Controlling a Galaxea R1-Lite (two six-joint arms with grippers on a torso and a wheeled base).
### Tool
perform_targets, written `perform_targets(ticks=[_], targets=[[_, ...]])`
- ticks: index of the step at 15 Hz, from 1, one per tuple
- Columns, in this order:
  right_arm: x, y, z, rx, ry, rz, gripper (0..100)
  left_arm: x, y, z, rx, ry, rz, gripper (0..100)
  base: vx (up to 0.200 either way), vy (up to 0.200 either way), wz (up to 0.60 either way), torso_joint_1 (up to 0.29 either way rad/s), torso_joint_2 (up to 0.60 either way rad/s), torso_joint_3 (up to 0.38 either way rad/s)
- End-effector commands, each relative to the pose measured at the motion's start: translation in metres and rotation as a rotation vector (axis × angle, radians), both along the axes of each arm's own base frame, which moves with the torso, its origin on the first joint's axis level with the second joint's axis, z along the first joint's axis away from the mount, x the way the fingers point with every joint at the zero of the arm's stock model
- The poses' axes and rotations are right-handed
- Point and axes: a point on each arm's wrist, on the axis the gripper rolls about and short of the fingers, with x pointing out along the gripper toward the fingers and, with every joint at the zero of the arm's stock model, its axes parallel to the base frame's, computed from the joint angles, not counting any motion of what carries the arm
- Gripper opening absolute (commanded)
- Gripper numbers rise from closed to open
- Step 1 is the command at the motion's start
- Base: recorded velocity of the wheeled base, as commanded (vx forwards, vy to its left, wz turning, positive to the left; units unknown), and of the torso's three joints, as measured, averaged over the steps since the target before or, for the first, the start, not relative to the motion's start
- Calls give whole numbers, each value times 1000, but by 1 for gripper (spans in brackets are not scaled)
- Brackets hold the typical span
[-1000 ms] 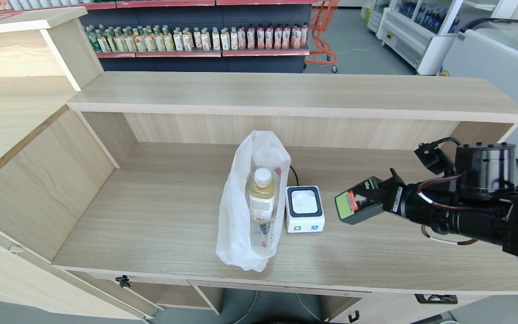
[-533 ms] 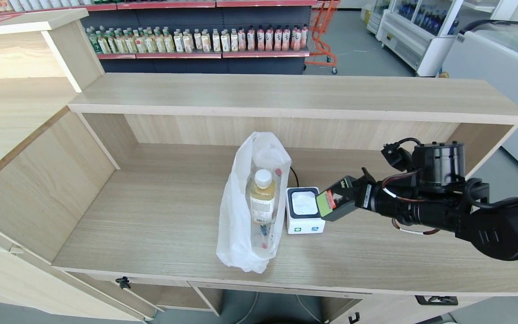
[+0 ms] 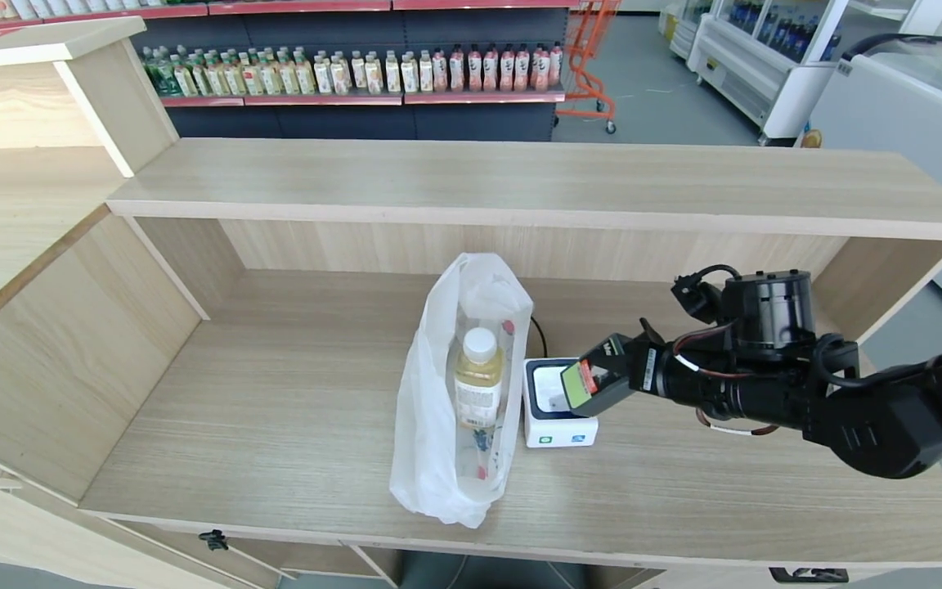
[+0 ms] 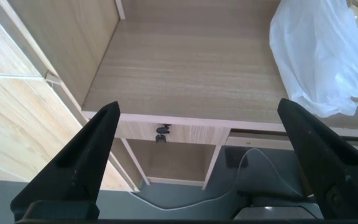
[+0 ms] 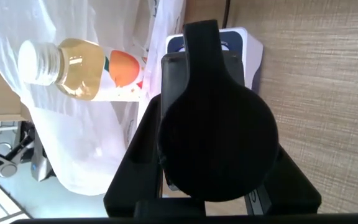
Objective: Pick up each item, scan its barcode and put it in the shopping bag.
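Right arm has swung in from the right side of the counter. One second back its load hung close beside the scanner; now it sits over it.

- Load: small dark box with green-and-red end face, pinched in the right claw, green end overlapping the glass top of the white cube scanner.
- Reads as the scan step in hand; bagging of the box not yet done.
- White thin plastic shopping bag stands just beside the scanner, a yellow-drink bottle with white cap already upright inside.
- Right arm reaches in low, forearm near level, wrist pointing at the bag.
- Left claw spread wide, holding nothing, by the counter's near edge.
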Motion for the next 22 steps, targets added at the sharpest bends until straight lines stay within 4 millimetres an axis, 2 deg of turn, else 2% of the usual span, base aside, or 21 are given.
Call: perform_targets(ticks=[1, 8, 13, 15, 18, 19, 21, 22], targets=[[-1, 5, -2, 1, 7, 16, 0, 0, 0, 0, 0, 0, 1, 100, 0, 0, 0, 0, 0, 0], [12, 24, -31, -9, 13, 46, 0, 0, 0, 0, 2, 0, 1, 100, 0, 0, 0, 0, 0, 0], [15, 25, -35, -27, 12, 26, 0, 0, 0, 0, 2, 0, 1, 100, 0, 0, 0, 0, 0, 0], [11, 24, -20, -1, -22, 30, 0, 0, 0, 0, 2, 0, 1, 100, 0, 0, 0, 0, 0, 0], [-5, 16, 19, 87, -86, 21, 0, 0, 0, 0, 2, 0, 1, 100, 0, 0, 0, 0, 0, 0], [-18, 8, 35, 100, -118, 22, 0, 0, 0, 0, 2, 0, 1, 100, 0, 0, 0, 0, 0, 0], [-31, 1, 49, 72, -147, 29, 0, 0, 0, 0, 2, 0, 1, 100, 0, 0, 0, 0, 0, 0], [-40, -6, 48, 8, -170, 43, 0, 0, 0, 0, 2, 0, 1, 100, 0, 0, 0, 0, 0, 0]])
